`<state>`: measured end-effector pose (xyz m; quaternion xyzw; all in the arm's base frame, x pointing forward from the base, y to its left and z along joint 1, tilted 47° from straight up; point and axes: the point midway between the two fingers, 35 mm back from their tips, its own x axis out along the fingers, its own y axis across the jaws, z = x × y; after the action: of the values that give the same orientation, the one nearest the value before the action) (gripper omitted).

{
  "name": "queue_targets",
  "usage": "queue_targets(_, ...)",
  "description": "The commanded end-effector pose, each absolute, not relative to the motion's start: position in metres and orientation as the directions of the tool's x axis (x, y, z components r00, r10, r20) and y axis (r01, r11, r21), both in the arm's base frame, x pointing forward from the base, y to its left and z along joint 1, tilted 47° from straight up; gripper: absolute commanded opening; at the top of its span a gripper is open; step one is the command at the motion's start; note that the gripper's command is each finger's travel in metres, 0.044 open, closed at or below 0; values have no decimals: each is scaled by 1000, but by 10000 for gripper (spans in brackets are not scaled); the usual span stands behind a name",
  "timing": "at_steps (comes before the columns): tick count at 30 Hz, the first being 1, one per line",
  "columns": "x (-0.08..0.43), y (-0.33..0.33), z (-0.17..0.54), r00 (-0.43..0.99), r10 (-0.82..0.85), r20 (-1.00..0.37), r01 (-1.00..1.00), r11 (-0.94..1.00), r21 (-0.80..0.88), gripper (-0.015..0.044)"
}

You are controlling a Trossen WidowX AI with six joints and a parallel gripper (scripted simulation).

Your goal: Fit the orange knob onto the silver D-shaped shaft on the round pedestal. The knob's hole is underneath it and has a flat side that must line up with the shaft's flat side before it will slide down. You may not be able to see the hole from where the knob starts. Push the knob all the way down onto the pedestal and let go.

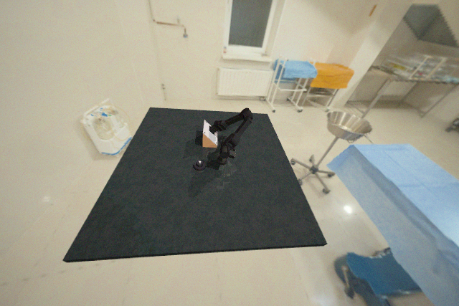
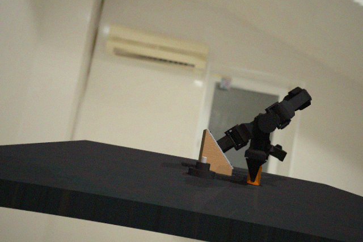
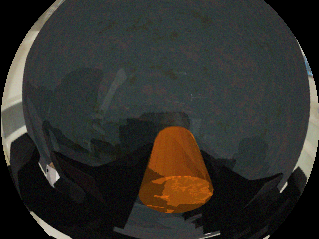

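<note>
In the top view, the gripper [image 1: 223, 162] [image 2: 253, 179] [image 3: 174, 151] is lowered over the dark table [image 1: 178, 221] [image 2: 117, 201] [image 3: 164, 65], to the right of the round pedestal [image 1: 199, 168] [image 2: 202, 172] with its shaft [image 1: 199, 162] [image 2: 203, 159]; the knob is not made out. In the exterior view, the orange knob [image 2: 258, 176] [image 3: 175, 166] is seen standing upright at table level, partly covered by the fingers, well apart from the pedestal; the shaft is bare. A wedge-shaped block [image 1: 209, 141] [image 2: 215, 157] is noted between pedestal and arm. In the wrist view, the knob is found gripped between the two fingers. The step in hand is judged to be securing the grasp before the lift. A straight, smooth lift is advised, without twist, so that the knob's bearing is kept; clearance above the shaft should be gained before any sideways travel. The underside hole cannot be seen, so its flat remains unverified.
</note>
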<state>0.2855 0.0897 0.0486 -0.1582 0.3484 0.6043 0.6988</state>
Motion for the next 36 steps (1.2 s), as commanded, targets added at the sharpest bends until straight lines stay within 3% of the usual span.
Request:
queue_targets(1, 289, 81, 55, 34, 731, -682, -955, 224, 193, 0)
queue_targets(36, 295, -3, 125, 32, 727, -686, -955, 225, 194, 0)
